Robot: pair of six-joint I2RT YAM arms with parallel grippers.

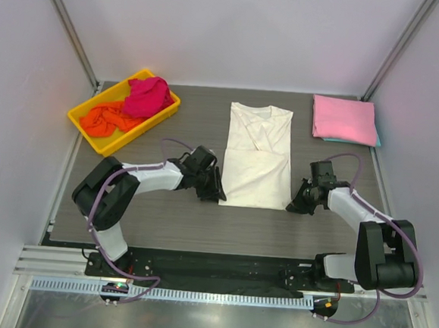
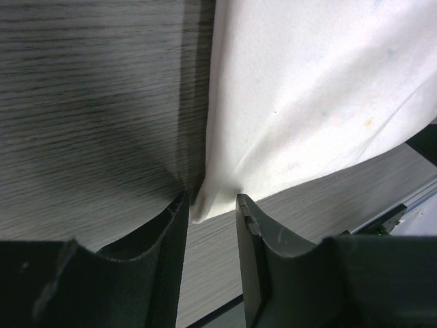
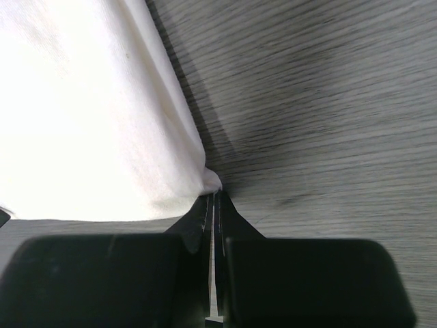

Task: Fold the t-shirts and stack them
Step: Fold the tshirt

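A cream-white t-shirt [image 1: 258, 156] lies flat mid-table, its sides folded in to a long strip, collar at the far end. My left gripper [image 1: 216, 192] is at its near left corner. In the left wrist view the gripper [image 2: 212, 198] is open, with the shirt's corner [image 2: 205, 205] between the fingertips. My right gripper [image 1: 294, 204] is at the near right corner. In the right wrist view it [image 3: 216, 195] is shut on the tip of the cream-white shirt [image 3: 102, 123]. A folded pink t-shirt [image 1: 345, 118] lies at the back right on a teal one [image 1: 376, 141].
A yellow tray [image 1: 85, 134] at the back left holds a crumpled magenta t-shirt [image 1: 149, 96] and an orange one [image 1: 105, 118]. The table's front edge and a black rail [image 1: 211, 266] run on the near side of the grippers. Frame posts stand at the back corners.
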